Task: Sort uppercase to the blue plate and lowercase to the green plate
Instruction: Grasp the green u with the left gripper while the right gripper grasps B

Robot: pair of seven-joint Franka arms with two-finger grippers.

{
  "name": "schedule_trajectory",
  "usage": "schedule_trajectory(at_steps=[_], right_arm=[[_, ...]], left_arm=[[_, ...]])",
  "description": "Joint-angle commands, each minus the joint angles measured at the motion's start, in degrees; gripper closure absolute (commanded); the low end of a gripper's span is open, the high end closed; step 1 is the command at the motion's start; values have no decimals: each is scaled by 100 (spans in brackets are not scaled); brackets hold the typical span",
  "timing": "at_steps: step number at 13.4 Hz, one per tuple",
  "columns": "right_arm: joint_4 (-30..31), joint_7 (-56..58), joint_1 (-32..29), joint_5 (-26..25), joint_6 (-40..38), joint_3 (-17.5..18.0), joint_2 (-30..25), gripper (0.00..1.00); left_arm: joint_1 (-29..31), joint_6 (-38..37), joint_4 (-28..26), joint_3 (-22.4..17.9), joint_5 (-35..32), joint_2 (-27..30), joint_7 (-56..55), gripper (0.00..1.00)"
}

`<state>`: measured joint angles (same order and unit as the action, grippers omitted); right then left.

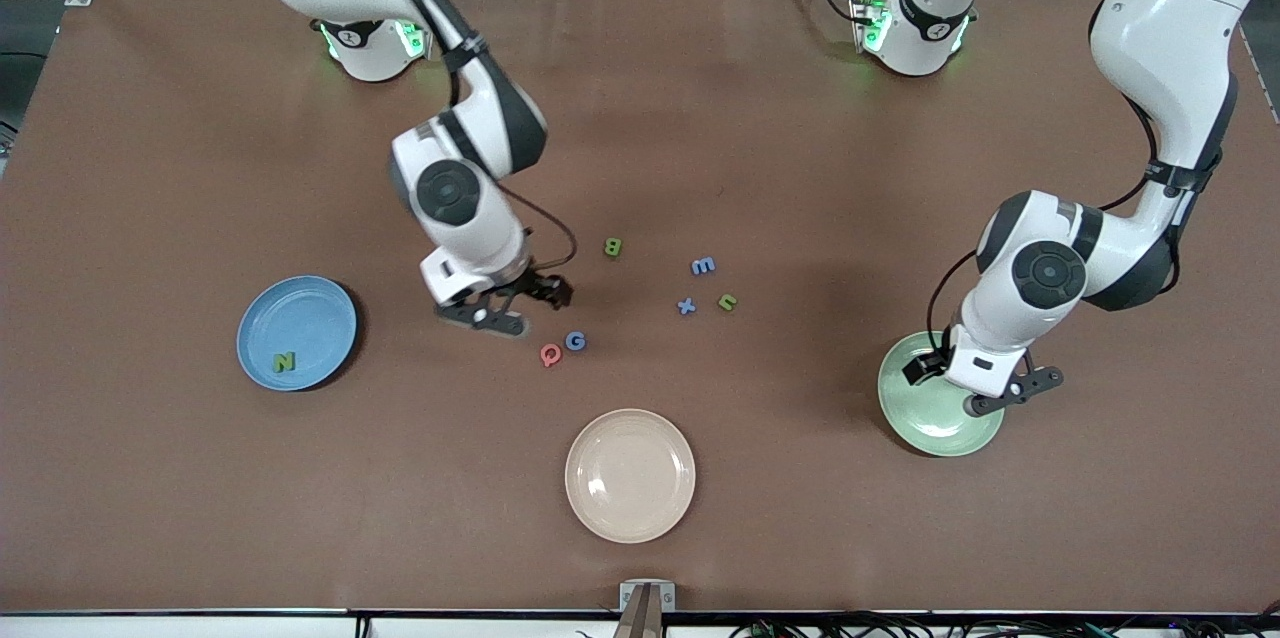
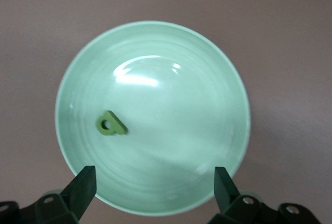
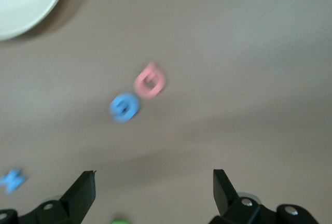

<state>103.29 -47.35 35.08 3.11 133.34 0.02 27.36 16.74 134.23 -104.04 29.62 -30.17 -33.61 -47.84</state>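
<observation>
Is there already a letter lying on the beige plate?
No, the beige plate is bare; the green N lies on the blue plate.

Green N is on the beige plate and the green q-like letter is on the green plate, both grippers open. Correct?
One error: the green N lies on the blue plate, not the beige plate, as the front view shows. The rest holds: the green q-like letter is on the green plate, and the left gripper and right gripper are open.
</observation>
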Motion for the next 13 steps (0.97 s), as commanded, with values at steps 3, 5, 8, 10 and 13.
schedule_trajectory(at_steps=[3,5,8,10,13], right_arm=[[569,-301,894,-4,1132,-98,260,0],[595,-284,1114,-56,1168,-107,428,0],[587,-284,1229,-83,1186,-116,560,7],[587,-284,1247,-91,1195,-116,604,22],[587,-292,1247,-91,1230,-116,666,37]], left_arm=[[-57,-82,-231,455,29,82,12,6],[-214,-73,-213,640,29,-66,-171,12],[-882,-64,-126,632,29,-198,-1610,12],[-1163,-38,-117,632,20,-322,-2095,15],[-1524,-38,-55,632,29,-471,-3138,33]])
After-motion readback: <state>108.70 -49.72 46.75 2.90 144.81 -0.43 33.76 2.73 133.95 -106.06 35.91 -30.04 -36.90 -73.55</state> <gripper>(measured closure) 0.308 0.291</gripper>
